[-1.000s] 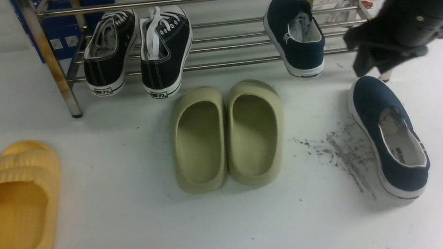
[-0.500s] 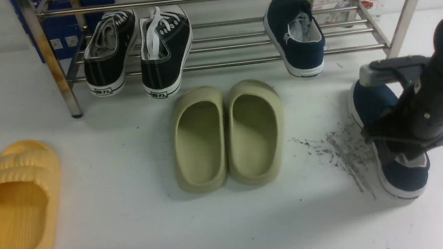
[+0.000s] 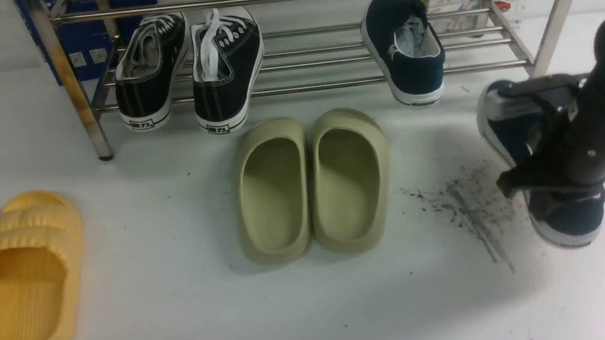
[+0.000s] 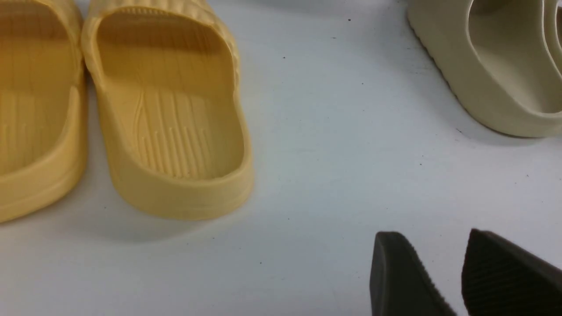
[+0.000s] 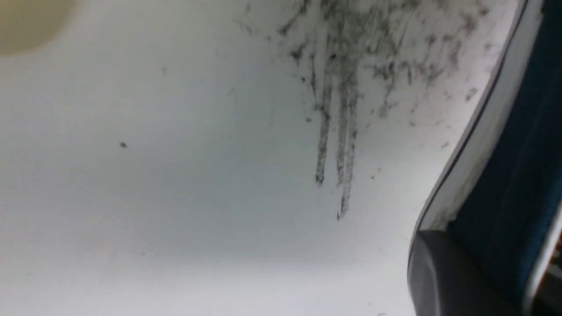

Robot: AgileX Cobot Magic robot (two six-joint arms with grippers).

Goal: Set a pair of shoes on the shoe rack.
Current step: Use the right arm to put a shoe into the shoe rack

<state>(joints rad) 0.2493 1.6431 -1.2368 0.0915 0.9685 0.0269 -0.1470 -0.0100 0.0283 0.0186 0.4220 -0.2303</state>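
Both fingers (image 4: 395, 272) of the left gripper (image 4: 432, 250) stand apart over the surface's left half. One navy shoe (image 3: 404, 46) rests on the shoe rack (image 3: 328, 85); near the right edge, the right gripper (image 3: 544, 179) has just clamped the second navy shoe (image 3: 572, 220), toe now tilted up: lift beginning.

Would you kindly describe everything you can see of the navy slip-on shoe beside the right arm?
The navy slip-on shoe is dark blue canvas with a white rubber sole edged by a thin dark line, and it has no laces. It is held just above the white surface, in front of the shoe rack near its right leg. Its toe points toward the rack and seems tipped up. The right gripper is closed on its side wall and hides most of the opening.
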